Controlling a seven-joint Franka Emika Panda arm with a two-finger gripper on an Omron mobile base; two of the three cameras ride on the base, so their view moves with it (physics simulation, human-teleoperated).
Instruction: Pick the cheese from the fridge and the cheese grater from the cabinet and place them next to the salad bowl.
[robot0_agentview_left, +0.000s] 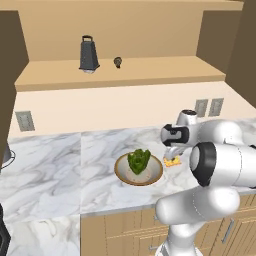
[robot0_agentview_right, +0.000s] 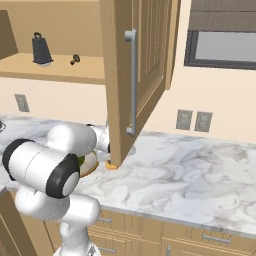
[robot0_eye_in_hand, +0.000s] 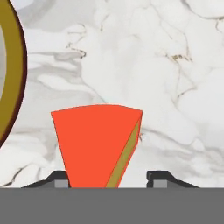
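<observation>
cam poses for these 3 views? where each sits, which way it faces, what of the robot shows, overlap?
Left base view: behind-left, looks forward-down at counter; arm lower right, gripper over cheese beside salad bowl.
Right base view: behind-right; arm lower left, open cabinet door in front.
Hand view: on hand, faces down at cheese; fingertips apart.
Shared: both base views show cheese grater on shelf.
</observation>
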